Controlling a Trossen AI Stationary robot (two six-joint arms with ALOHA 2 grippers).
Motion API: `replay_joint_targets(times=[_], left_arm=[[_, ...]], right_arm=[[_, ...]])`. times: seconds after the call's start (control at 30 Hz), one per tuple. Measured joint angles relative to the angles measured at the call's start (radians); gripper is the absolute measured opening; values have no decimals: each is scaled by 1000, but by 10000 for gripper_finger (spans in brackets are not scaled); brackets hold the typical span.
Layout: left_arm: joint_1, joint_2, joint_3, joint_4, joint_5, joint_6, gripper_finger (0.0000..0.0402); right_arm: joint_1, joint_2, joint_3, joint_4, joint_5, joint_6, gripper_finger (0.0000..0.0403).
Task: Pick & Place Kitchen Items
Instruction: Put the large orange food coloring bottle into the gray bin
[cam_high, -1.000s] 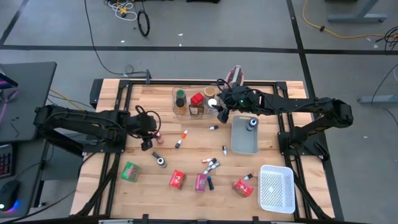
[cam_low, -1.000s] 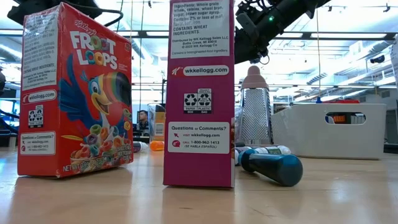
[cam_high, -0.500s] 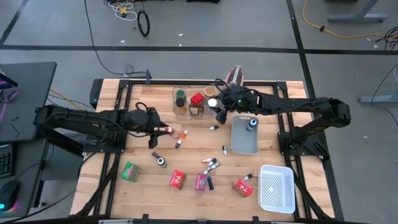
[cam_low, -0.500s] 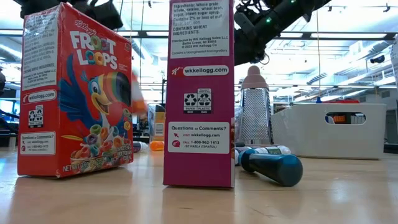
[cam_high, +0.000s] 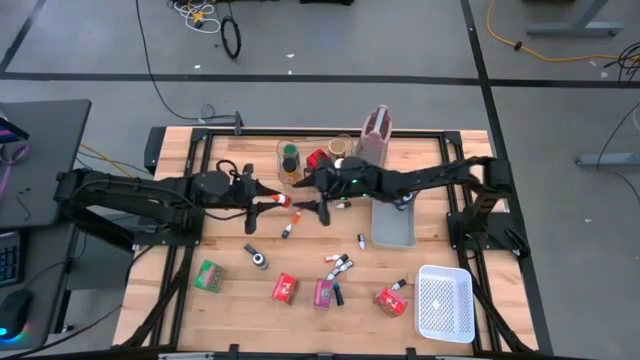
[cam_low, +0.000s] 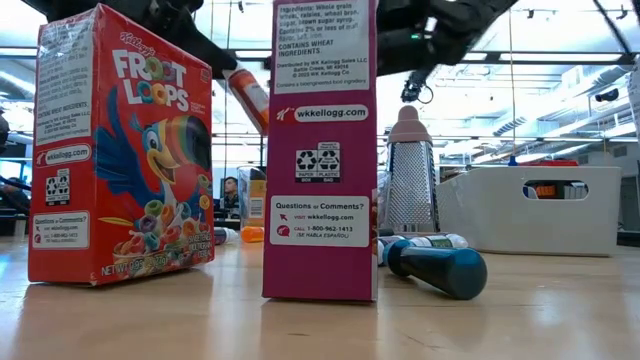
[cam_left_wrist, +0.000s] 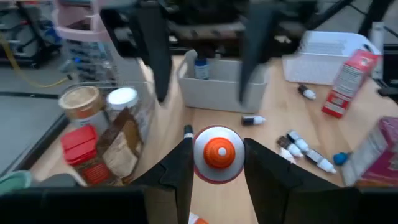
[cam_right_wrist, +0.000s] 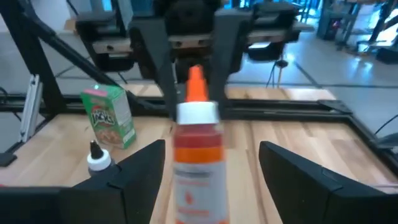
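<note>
While the left gripper (cam_high: 272, 201) pinches an orange-capped bottle (cam_high: 281, 200) above the table's (cam_high: 180, 290) middle, nearer its far edge, the right gripper (cam_high: 318, 206) faces it, fingers spread wide.

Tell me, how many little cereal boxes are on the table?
4, in a row near one table edge: a green box at the left end, a red box, a pink box beside it, another red box by the white basket. Others could be hidden.
</note>
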Motion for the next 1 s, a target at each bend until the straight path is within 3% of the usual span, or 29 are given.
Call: replay_joint_targets(times=[0.33,0.7,0.83,1.0], left_arm=[[0,54,2,3,-43,-28,124],[0,122,21,34,-55,-3,124],[0,122,28,26,-64,0,123],[-1,114,42,53,-65,0,129]], right_arm=[[13,120,263,-304,46,-72,229],[12,132,284,-396,45,-80,192],[14,131,286,-415,46,-101,202],[16,143,278,-459,72,-125,243]])
